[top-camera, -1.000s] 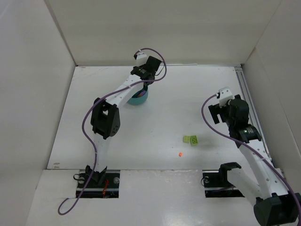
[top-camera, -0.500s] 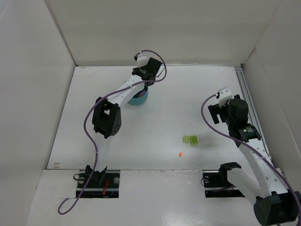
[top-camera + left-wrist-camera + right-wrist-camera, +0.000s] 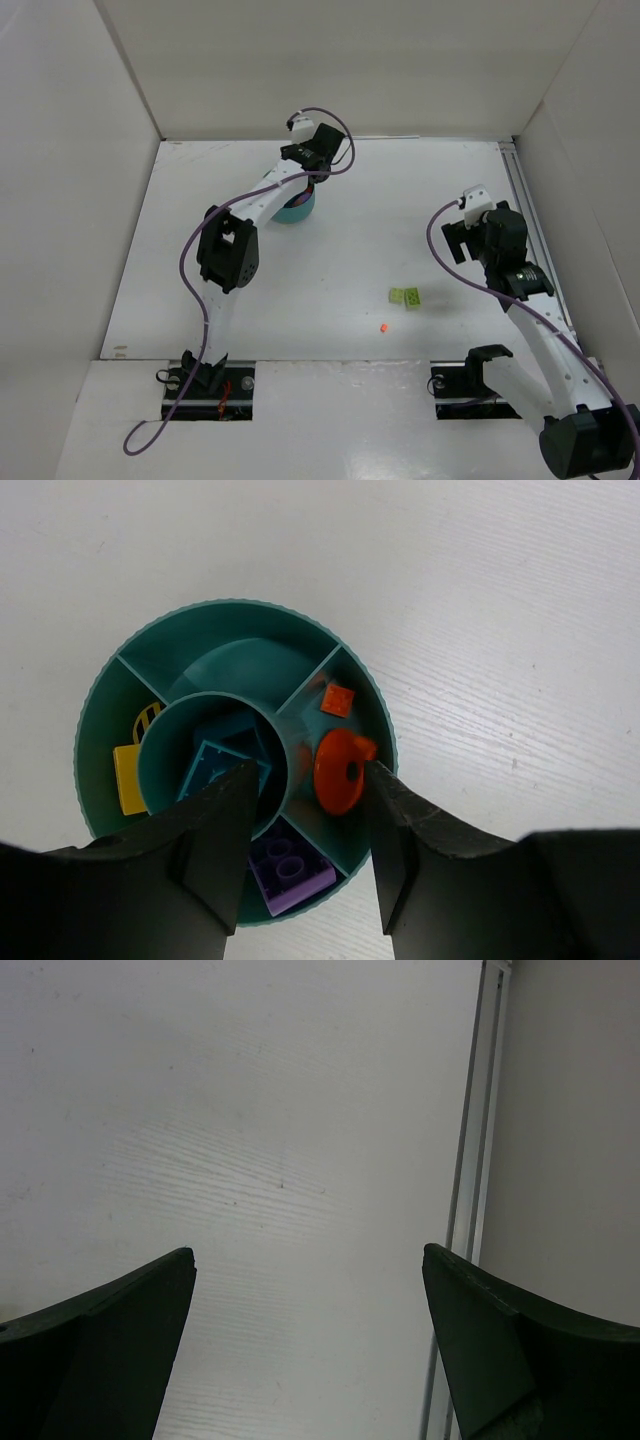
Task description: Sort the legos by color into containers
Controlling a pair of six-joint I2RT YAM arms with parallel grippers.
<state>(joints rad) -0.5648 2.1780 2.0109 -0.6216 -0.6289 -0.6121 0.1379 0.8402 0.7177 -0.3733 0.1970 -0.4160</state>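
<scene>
The round teal dish (image 3: 230,605) sits at the back of the table (image 3: 297,210), right under my left gripper (image 3: 310,775). That gripper is open, with its jaws either side of an orange round lego (image 3: 340,770) that lies in a wedge section beside a small orange square (image 3: 337,700). A purple brick (image 3: 290,865) fills the near wedge. Yellow pieces (image 3: 128,778) lie in the left wedge and teal pieces (image 3: 215,765) in the centre cup. Lime green legos (image 3: 406,297) and a tiny orange bit (image 3: 384,328) rest on the table. My right gripper (image 3: 308,1252) hangs open over bare table.
White walls enclose the table on the left, back and right. A metal rail (image 3: 470,1160) runs along the right edge close to my right gripper (image 3: 455,240). Both arm bases stand at the near edge.
My left wrist has shifted slightly over the dish. The right arm and the loose legos on the table have not moved.
</scene>
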